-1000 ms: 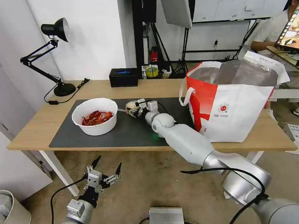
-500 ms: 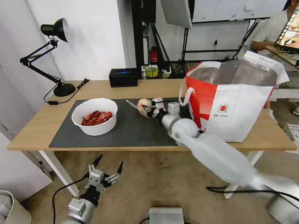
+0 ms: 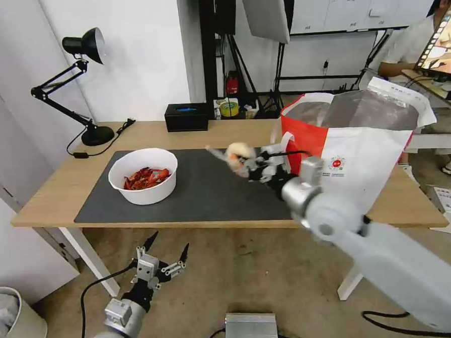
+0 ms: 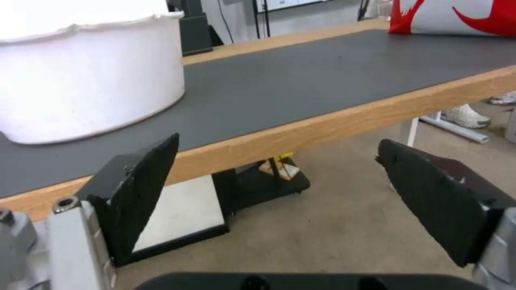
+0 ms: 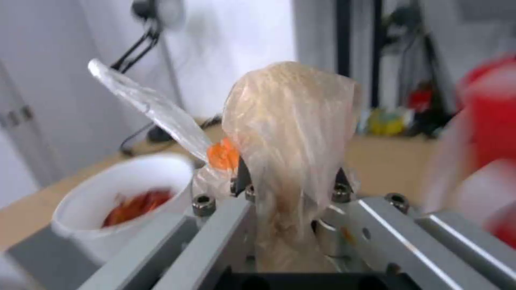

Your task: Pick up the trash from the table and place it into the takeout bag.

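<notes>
Right now you are carrying the small clear bag (image 3: 236, 152) in the right gripper (image 3: 249, 163), whose jaws are pinching it above the dark grey mat (image 3: 201, 193), just beside the takeout bag (image 3: 353, 147). You are going to want it raised clear of the red rim before releasing over the silver foil lining. Its film is thin, crinkly and limp around a soft beige lump. The left gripper (image 3: 162, 255) is hanging wide just off the table's front edge, near the white round bowl (image 3: 143, 175).
</notes>
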You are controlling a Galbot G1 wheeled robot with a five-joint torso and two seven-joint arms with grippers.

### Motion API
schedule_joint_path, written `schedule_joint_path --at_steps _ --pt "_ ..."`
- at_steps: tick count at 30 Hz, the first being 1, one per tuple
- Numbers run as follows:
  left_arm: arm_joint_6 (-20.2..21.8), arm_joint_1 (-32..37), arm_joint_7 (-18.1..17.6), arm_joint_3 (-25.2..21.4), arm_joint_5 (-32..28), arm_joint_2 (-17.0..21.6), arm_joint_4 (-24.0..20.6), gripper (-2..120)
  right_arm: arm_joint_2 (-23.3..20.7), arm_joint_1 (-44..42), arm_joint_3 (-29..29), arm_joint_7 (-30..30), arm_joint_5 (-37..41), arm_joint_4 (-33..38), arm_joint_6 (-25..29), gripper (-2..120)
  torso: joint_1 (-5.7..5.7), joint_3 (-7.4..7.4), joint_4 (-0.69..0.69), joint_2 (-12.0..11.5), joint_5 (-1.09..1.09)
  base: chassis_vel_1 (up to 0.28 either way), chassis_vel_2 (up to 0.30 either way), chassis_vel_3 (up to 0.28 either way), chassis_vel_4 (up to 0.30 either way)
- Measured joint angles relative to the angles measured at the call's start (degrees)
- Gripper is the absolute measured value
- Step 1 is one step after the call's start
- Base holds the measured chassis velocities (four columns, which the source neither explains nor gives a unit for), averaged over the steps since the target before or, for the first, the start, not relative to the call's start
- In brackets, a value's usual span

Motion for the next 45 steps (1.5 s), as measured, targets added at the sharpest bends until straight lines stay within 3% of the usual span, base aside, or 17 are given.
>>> schedule_joint_path --at_steps 7,13,29,36,38,41,43,45 --pt "-0.02 0.38 0.03 0.36 0.16 -0.32 -0.37 100 -5.82 9.97 4.27 5.08 7.73 -2.08 -1.53 5 0.01 0.01 0.02 0.0 -0.02 0.0 0.0 0.0 0.0" --pt "-0.02 0.83 0.1 0.29 0.35 -0.48 -0.77 100 -9.29 13.66 4.65 10.07 11.23 -5.02 -4.75 5 0.01 0.01 0.01 0.0 -0.01 0.0 0.0 0.0 0.0" --pt "-0.05 0.69 0.33 1.18 0.89 -0.88 -0.98 100 -10.57 12.6 5.5 22.0 19.41 -9.64 -12.82 5 0.01 0.01 0.01 -0.01 -0.01 0.0 0.0 0.0 0.0" --pt "-0.05 0.29 0.39 1.68 0.99 -0.85 -0.88 100 -9.77 11.73 6.12 23.96 22.05 -10.22 -14.38 6 0.01 0.01 0.01 -0.01 -0.02 0.0 0.0 0.0 0.0" --pt "-0.05 0.24 0.39 1.81 1.06 -0.93 -0.88 100 -9.68 11.56 6.29 23.99 22.22 -10.22 -14.41 9 0.01 0.01 0.01 -0.01 -0.02 0.0 0.0 0.0 0.0" --pt "0.06 -0.07 0.43 2.74 1.6 -1.4 -0.98 100 -9.17 9.96 7.72 24.0 22.8 -9.61 -14.2 26 0.01 0.01 0.01 -0.01 -0.02 0.0 0.0 0.0 0.0" --pt "0.06 -0.07 0.43 2.74 1.6 -1.4 -0.98 100 -9.17 9.96 7.72 24.0 22.8 -9.61 -14.2 26 0.01 0.01 0.01 -0.01 -0.02 0.0 0.0 0.0 0.0" --pt "0.06 -0.29 1.14 3.09 1.71 -1.24 -0.96 100 -9.12 9.27 8.24 23.98 22.78 -9.23 -13.94 41 0.01 0.0 0.01 -0.01 -0.02 0.0 0.0 0.0 0.0"
